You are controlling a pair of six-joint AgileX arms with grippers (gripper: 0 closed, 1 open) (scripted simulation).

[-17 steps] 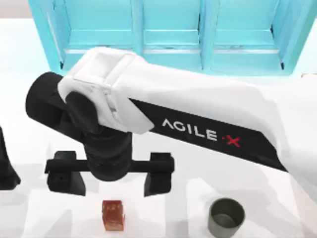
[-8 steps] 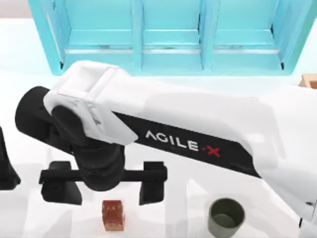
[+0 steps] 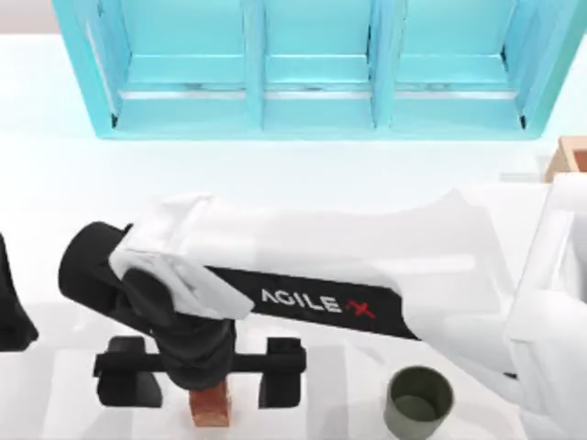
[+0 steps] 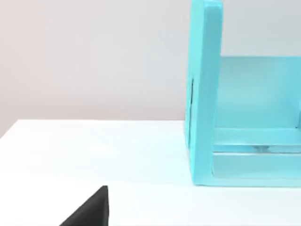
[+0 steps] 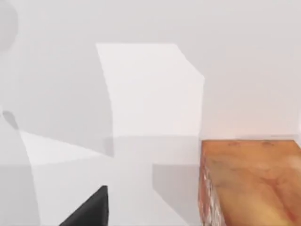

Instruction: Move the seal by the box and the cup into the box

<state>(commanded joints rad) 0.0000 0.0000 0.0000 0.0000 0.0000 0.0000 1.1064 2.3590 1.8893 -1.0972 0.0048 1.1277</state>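
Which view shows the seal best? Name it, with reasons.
The right wrist view: the seal sits close up, its mottled orange-brown faces plain. In the top view the right gripper hangs over the seal, open fingers on either side, hiding its top. The left wrist view faces the turquoise cabinet.

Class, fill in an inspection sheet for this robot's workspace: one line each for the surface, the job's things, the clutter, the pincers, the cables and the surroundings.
Surface: white table, bare where visible.
Job's things: seal at the near edge, partly under the right pincer; cup upright to its right, apart from it; corner of the box at the table's right edge.
Clutter: nothing seen.
Pincers: right pincer open, its fingers on either side of the seal, whether touching it cannot be told; left arm parked at the left edge.
Cables: nothing seen.
Surroundings: turquoise cabinet along the far side; plain pale wall behind.
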